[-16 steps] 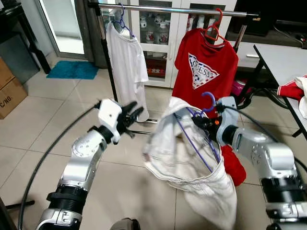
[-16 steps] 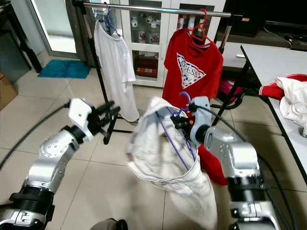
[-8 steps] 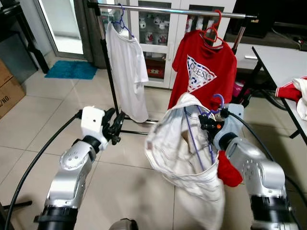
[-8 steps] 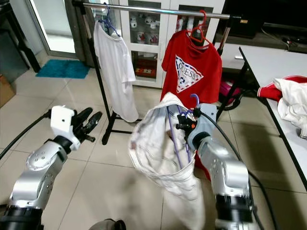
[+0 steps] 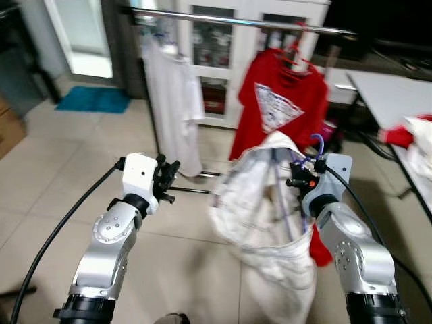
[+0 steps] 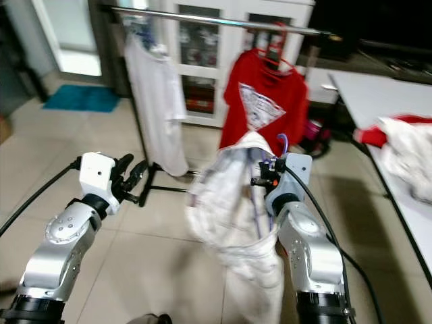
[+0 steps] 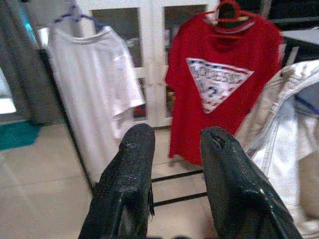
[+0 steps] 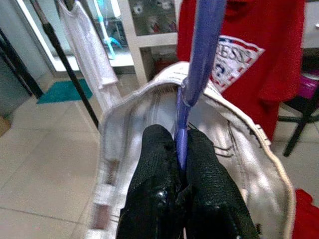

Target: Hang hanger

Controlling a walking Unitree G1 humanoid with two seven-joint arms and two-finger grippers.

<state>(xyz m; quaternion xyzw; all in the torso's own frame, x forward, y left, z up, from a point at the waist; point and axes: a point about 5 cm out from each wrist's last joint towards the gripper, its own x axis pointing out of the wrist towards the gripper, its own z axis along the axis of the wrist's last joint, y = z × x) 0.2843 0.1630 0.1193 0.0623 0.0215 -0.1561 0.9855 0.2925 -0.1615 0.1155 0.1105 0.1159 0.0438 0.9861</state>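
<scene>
Now at centre left the left gripper point(image 5: 167, 181) hovers empty, fingers parted. Behind it a white shirt point(image 5: 173, 101) hangs from the rail point(image 5: 236, 21) across the top. Right of centre, the right gripper point(image 8: 175, 164) pinches the purple hanger point(image 8: 199, 64) carrying a white garment point(image 5: 260, 223). That heavy drape could twist the thin hook from the pinch before reaching the rail beside the red shirt point(image 5: 277, 108).

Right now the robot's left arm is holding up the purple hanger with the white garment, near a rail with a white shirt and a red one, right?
Not quite: the right gripper holds the purple hanger, its jaws closed on the shaft, as the right wrist view shows. The left gripper holds nothing, its jaws apart. The white garment, rail, white shirt and red shirt are as you say.
</scene>
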